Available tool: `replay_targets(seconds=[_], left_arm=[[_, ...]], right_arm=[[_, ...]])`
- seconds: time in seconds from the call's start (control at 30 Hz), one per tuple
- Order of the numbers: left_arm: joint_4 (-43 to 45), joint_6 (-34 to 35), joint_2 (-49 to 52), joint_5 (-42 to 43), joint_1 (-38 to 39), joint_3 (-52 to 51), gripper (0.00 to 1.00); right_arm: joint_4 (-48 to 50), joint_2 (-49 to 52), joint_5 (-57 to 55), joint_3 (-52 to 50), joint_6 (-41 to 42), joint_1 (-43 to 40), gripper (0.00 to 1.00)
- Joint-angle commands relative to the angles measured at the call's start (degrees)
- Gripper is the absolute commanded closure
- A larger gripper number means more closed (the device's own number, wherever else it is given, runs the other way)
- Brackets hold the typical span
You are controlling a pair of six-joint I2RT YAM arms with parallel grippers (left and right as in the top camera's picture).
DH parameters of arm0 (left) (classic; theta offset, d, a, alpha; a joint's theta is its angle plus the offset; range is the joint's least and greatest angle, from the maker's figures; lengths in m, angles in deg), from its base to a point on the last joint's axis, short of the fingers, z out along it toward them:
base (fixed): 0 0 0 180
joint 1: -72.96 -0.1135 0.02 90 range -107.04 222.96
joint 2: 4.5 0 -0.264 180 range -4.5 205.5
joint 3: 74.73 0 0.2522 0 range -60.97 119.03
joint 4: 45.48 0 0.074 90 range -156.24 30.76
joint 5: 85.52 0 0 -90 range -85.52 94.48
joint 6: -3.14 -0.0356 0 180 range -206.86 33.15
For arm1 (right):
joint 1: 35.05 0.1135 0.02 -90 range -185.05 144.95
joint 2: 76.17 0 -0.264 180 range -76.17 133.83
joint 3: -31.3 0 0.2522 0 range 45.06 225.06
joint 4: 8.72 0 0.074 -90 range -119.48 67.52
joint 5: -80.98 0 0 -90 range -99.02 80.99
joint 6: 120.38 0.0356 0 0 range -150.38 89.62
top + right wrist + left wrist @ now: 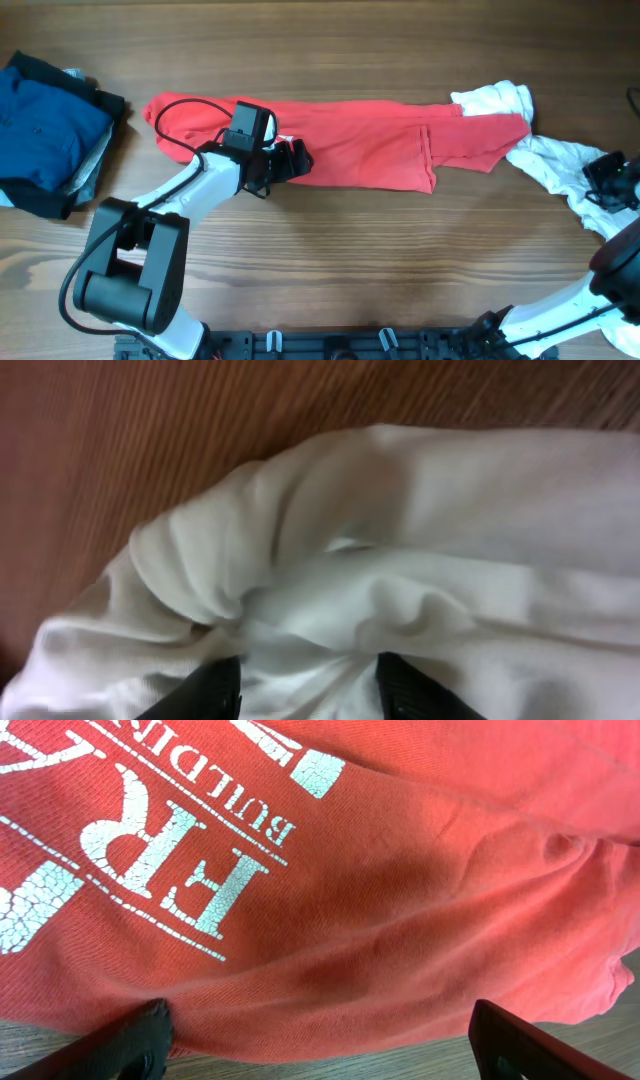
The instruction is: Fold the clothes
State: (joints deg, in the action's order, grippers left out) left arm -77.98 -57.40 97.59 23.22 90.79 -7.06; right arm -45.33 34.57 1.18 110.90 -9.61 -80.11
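Overhead view, contents of wooden table (pixel 350 260):

1. Red T-shirt (pixel 350 140). Folded into a long band running left to right across the upper middle of the table, one short sleeve flap showing towards its right end. In the left wrist view the shirt (pixel 400 890) fills most of the frame, with cracked white printed lettering (pixel 180 860) at upper left. Its lower edge lies on the wood.

2. White garment (pixel 545 160). Crumpled at the right end of the table; part of it lies under the right tip of the red T-shirt, and the rest trails down towards the right edge.

3. Stack of blue and dark garments (pixel 45 125). Far left of the table, well apart from the red T-shirt, with the blue piece on top.

4. Left gripper (pixel 290 160). Over the lower left edge of the red T-shirt. In the left wrist view the gripper (pixel 330 1040) has its fingers (pixel 140 1040) spread wide, one at each lower corner, with the shirt's edge lying loose between them and nothing clamped.

5. Right gripper (pixel 607 180). At the right edge of the table, on the white garment. In the right wrist view the gripper (pixel 310 685) has its fingers (pixel 200 695) part-way apart with bunched white cloth (pixel 400 560) between them. Whether the cloth is pinched cannot be told.
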Motion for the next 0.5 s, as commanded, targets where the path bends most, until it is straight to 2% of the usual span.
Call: replay_targets(seconds=[0.0,0.07,0.17,0.2,0.27,0.33,0.47], left_arm=[[-4.22,0.83,5.51,-7.30,-1.36,-5.14,0.02],[-4.26,0.81,5.51,-7.34,-1.33,-5.16,0.01],[-4.24,0.81,5.51,-7.34,-1.33,-5.16,0.00],[-4.22,0.83,5.51,-7.34,-1.33,-5.14,0.00],[-4.00,0.83,5.51,-7.32,-1.33,-5.14,0.00],[-4.04,0.83,5.51,-7.30,-1.33,-5.14,0.00],[-4.02,0.83,5.51,-7.32,-1.33,-5.16,0.00]], right_arm=[[-2.14,-0.92,10.69,0.00,-2.75,2.49,0.45],[-2.05,-7.72,8.87,0.50,-3.98,5.57,0.41],[-1.07,-16.24,9.20,0.48,-11.72,10.69,0.41],[-1.84,-17.27,9.68,0.48,-14.53,12.33,0.45],[-4.79,-16.79,9.73,0.35,-19.82,16.26,0.79],[-8.02,-14.03,6.01,-0.24,-21.29,19.67,0.94],[-12.44,-7.74,-6.01,-0.74,-14.69,21.05,0.96]])
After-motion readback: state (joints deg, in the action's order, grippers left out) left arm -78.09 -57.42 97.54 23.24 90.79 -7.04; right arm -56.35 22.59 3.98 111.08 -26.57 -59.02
